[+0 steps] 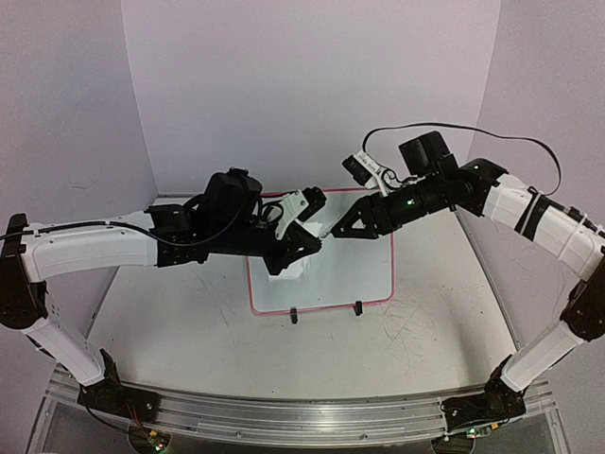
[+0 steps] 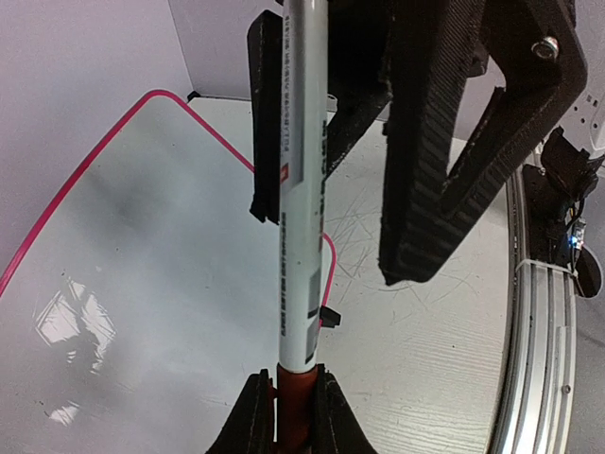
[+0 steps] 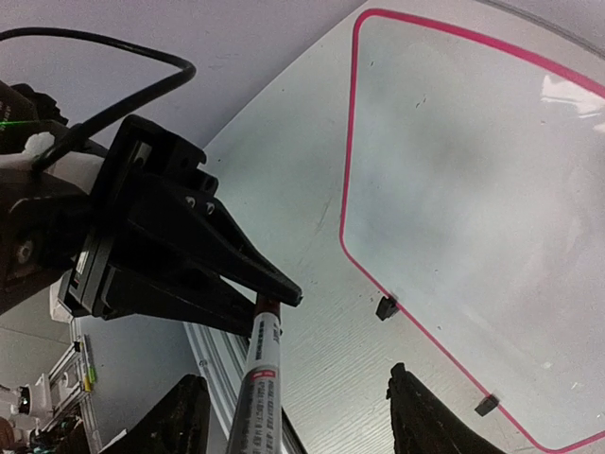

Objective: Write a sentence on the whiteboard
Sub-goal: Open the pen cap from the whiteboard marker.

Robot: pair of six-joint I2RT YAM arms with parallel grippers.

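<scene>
**Task status.** The whiteboard (image 1: 326, 279) lies flat on the counter (image 1: 189, 331), directly below both pincers. Its glossy face is blank in all views. No sentence is visible, so the writing has probably not begun and all of it remains to be done.

**Marker.** The marker (image 2: 301, 189) is held above the board and spans from one pincer to the other. The left pincer (image 2: 293, 421) is clamped narrowly on its red end (image 2: 295, 397). The right pincer (image 3: 295, 378) stands wide, with the white barrel passing between its fingers and not gripped. This looks like a handover or uncapping step. Whether the red end is a cap cannot be told.

**Surface.** The board's two black clip feet (image 1: 294, 316) sit on the edge nearer the arm bases, below and behind the pincers. The surrounding counter is white and scuffed with fine grey scratches. A metal rail (image 1: 284, 416) runs along its near edge.

**Room.** Plain pale lilac walls (image 1: 312, 85) close in the space beyond and beside the pincers.
</scene>
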